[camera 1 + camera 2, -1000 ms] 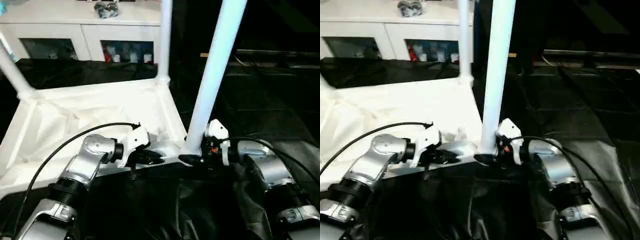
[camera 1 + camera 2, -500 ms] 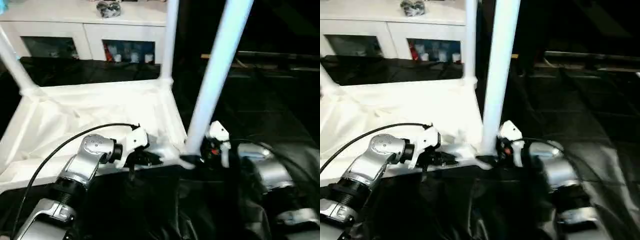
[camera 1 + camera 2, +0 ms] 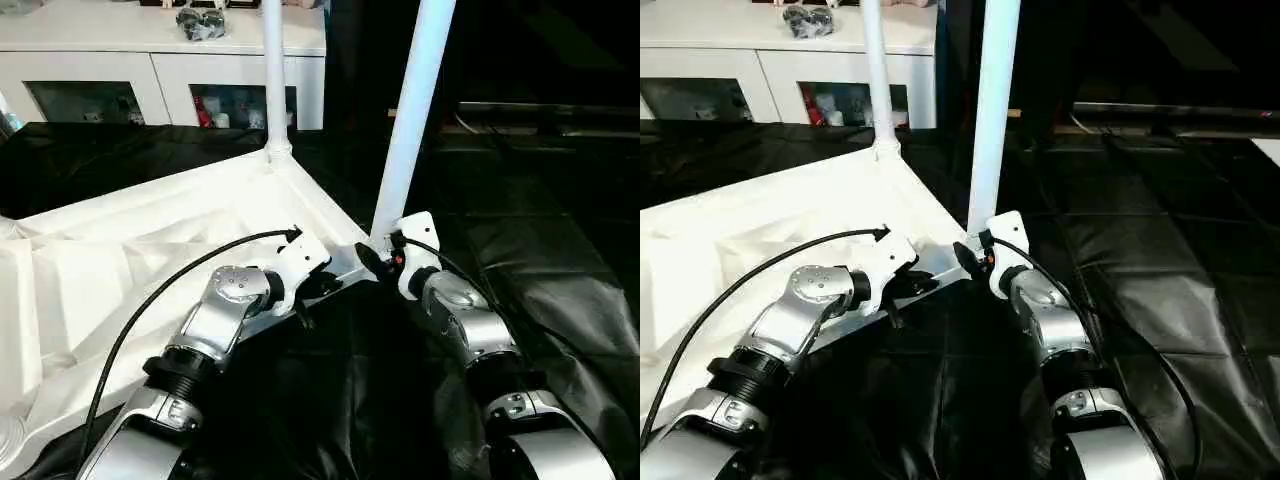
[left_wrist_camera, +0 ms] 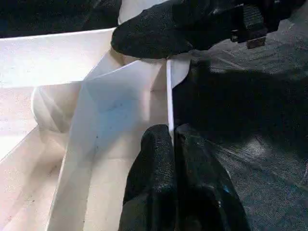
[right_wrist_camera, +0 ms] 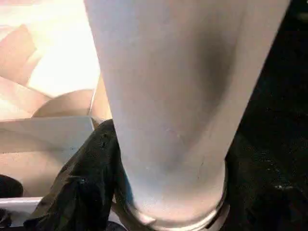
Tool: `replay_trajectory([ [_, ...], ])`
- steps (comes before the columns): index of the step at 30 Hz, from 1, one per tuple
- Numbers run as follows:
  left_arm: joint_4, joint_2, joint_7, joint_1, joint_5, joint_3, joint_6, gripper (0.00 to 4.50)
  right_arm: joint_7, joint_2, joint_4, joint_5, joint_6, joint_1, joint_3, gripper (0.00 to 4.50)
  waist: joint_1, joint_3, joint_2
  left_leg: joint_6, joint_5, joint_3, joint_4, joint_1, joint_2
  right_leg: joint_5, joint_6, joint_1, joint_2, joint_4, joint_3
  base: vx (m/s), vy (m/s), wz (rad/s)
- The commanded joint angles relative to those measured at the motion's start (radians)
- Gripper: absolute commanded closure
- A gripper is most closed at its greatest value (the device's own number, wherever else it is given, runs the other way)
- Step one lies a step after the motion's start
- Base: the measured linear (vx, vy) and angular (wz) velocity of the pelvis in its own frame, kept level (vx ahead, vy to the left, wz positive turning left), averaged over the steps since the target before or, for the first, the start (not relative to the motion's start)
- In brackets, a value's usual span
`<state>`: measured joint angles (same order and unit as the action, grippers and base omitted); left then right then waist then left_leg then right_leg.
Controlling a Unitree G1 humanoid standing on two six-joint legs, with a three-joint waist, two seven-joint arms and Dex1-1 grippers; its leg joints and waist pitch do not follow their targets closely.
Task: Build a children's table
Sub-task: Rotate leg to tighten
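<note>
The white tabletop [image 3: 120,260] lies upside down on black sheeting, ribbed underside up. Two white tube legs stand in its corner sockets: a far leg [image 3: 272,80] and a near leg [image 3: 410,120]. My left gripper [image 3: 318,288] is shut on the tabletop's thin rim beside the near corner; in the left wrist view its fingers [image 4: 156,159] pinch that rim [image 4: 169,91]. My right gripper [image 3: 375,262] is shut around the base of the near leg [image 5: 168,96], just above the socket, with one black finger [image 5: 91,183] against the tube.
A white cabinet [image 3: 160,60] with glass doors stands at the back, with a dark bundle [image 3: 200,20] on top. Black sheeting [image 3: 560,250] covers the ground to the right and front. A black cable [image 3: 150,300] loops over my left forearm.
The whole view has shifted. The tabletop's near rim now runs slanted instead of level across the picture, and both arms reach further out. Both grippers keep their hold.
</note>
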<state>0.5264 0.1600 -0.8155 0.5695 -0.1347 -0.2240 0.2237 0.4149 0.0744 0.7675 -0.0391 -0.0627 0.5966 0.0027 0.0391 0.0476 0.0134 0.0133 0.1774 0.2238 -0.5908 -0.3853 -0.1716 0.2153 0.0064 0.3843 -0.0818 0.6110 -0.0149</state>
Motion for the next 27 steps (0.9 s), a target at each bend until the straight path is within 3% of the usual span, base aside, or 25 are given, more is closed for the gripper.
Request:
replay_trajectory([
  [1,-0.045,-0.08,0.004,0.015,0.043,-0.043,-0.029,4.5,0.122,-0.075,0.016,0.004,-0.016,-0.01,0.098,1.13,0.003,-0.057,-0.009,-0.015,0.237,-0.041,0.076,0.024,-0.061,0.123,-0.233,-0.021,-0.065,-0.076,0.031,0.0,0.0,0.0],
  [5,-0.072,-0.036,-0.068,-0.011,0.058,-0.05,-0.047,4.5,0.197,-0.017,-0.023,-0.001,-0.012,-0.025,0.099,0.92,0.005,-0.059,-0.007,-0.035,0.214,-0.041,0.074,0.023,-0.063,0.101,-0.24,-0.024,-0.064,-0.073,0.029,0.0,0.0,0.0],
  [6,-0.084,-0.011,-0.108,-0.022,0.072,-0.046,-0.053,4.5,0.255,0.017,-0.045,-0.01,-0.005,-0.033,0.106,0.67,0.005,-0.059,-0.007,-0.04,0.203,-0.04,0.074,0.023,-0.063,0.082,-0.244,-0.024,-0.063,-0.072,0.028,0.0,0.0,0.0],
  [7,-0.086,0.002,-0.13,-0.025,0.078,-0.044,-0.061,4.5,0.287,0.036,-0.055,-0.016,-0.003,-0.036,0.108,0.67,0.006,-0.06,0.003,-0.046,0.195,-0.041,0.071,0.023,-0.062,0.063,-0.25,-0.026,-0.063,-0.068,0.028,0.0,0.0,0.0],
  [9,-0.086,0.02,-0.166,-0.03,0.09,-0.042,-0.08,4.5,0.341,0.059,-0.067,-0.031,-0.013,-0.041,0.108,0.67,0.004,-0.06,-0.003,-0.057,0.19,-0.039,0.07,0.021,-0.062,0.038,-0.259,-0.028,-0.061,-0.068,0.027,0.0,0.0,0.0],
  [11,-0.086,0.034,-0.192,-0.034,0.097,-0.039,-0.083,4.5,0.382,0.079,-0.076,-0.038,-0.017,-0.045,0.112,0.67,0.006,-0.057,0.003,-0.054,0.21,-0.036,0.07,0.026,-0.065,0.067,-0.269,-0.024,-0.061,-0.072,0.027,0.0,0.0,0.0],
  [12,-0.088,0.061,-0.246,-0.042,0.112,-0.036,-0.098,4.5,0.477,0.122,-0.111,-0.038,-0.016,-0.066,0.134,0.67,0.007,-0.057,0.012,-0.049,0.217,-0.037,0.071,0.027,-0.065,0.077,-0.27,-0.023,-0.061,-0.072,0.027,0.0,0.0,0.0],
  [13,-0.087,0.062,-0.248,-0.042,0.112,-0.036,-0.098,4.5,0.483,0.125,-0.114,-0.039,-0.017,-0.068,0.135,0.67,0.01,-0.056,0.008,-0.045,0.225,-0.037,0.072,0.027,-0.065,0.089,-0.266,-0.025,-0.058,-0.075,0.025,0.0,0.0,0.0],
  [16,-0.072,0.09,-0.288,-0.038,0.115,-0.033,-0.111,4.5,0.604,0.175,-0.163,-0.053,-0.032,-0.098,0.155,0.67,0.017,-0.056,0.01,-0.037,0.243,-0.036,0.074,0.029,-0.069,0.108,-0.26,-0.023,-0.058,-0.072,0.025,0.0,0.0,0.0],
  [18,-0.05,0.103,-0.314,-0.027,0.124,-0.028,-0.123,4.5,0.69,0.22,-0.191,-0.05,0.003,-0.129,0.184,0.67,0.02,-0.056,0.004,-0.033,0.246,-0.036,0.075,0.028,-0.069,0.119,-0.261,-0.023,-0.06,-0.073,0.026,0.0,0.0,0.0],
  [24,-0.046,0.119,-0.363,-0.02,0.142,-0.031,-0.114,4.5,0.775,0.259,-0.242,-0.073,-0.033,-0.155,0.207,0.67,0.025,-0.055,0.005,-0.035,0.242,-0.037,0.075,0.027,-0.069,0.134,-0.263,-0.022,-0.063,-0.074,0.027,0.0,0.0,0.0],
  [27,-0.036,0.135,-0.414,-0.013,0.151,-0.035,-0.119,4.5,0.825,0.277,-0.265,-0.078,-0.05,-0.165,0.219,0.99,0.027,-0.056,-0.001,-0.046,0.22,-0.036,0.072,0.026,-0.068,0.118,-0.264,-0.022,-0.062,-0.071,0.027,0.0,0.0,0.0],
])
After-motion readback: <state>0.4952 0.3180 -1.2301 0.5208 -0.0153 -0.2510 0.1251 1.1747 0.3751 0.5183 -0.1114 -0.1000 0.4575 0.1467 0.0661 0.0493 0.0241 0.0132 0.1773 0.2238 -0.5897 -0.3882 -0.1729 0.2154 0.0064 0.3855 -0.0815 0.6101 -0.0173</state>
